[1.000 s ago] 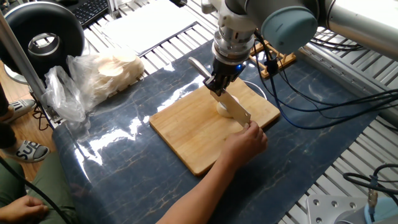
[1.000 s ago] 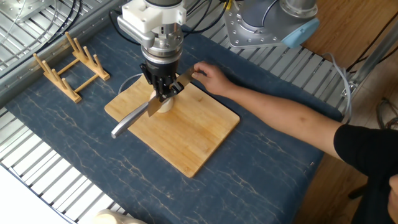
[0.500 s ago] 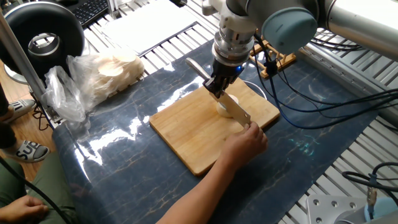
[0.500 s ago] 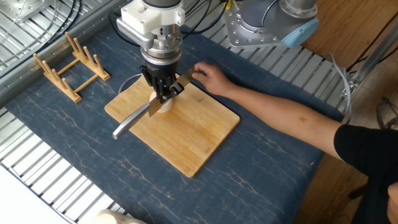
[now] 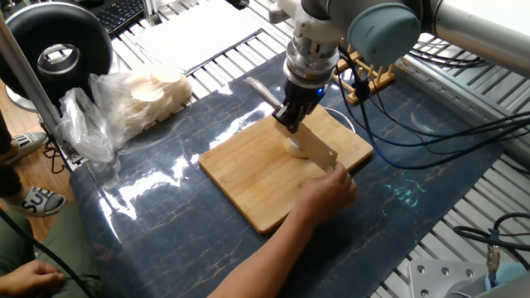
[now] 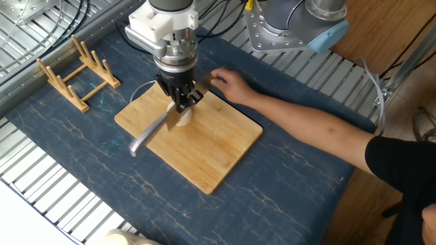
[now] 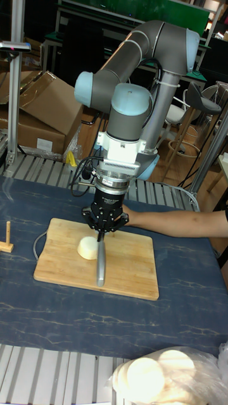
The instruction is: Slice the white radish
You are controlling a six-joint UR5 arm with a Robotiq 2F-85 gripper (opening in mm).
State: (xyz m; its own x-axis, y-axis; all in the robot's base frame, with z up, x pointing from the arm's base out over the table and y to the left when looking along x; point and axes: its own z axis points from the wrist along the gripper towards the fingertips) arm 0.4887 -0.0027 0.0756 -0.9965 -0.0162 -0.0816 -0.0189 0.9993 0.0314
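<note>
Over the last second my gripper (image 6: 180, 102) has crept a little toward the upper left of the other fixed view and lowered slightly, taking the knife (image 6: 161, 124) with it; the handle end now sits a touch further right along the cutting board's (image 6: 204, 160) left edge than before. I read that as the blade resetting over the white radish (image 7: 88, 247) for a cut rather than a finished slice, since I see no loose piece lying apart from it. My gripper is clenched on the knife near where blade meets handle. The white radish sits on the cutting board, just left of centre in the tall fixed view, directly under my gripper and against the blade: a pale, smooth, rounded chunk, largely whole as far as I can tell. A person's hand (image 5: 331, 189) rests on the blade's far end at the board edge.
</note>
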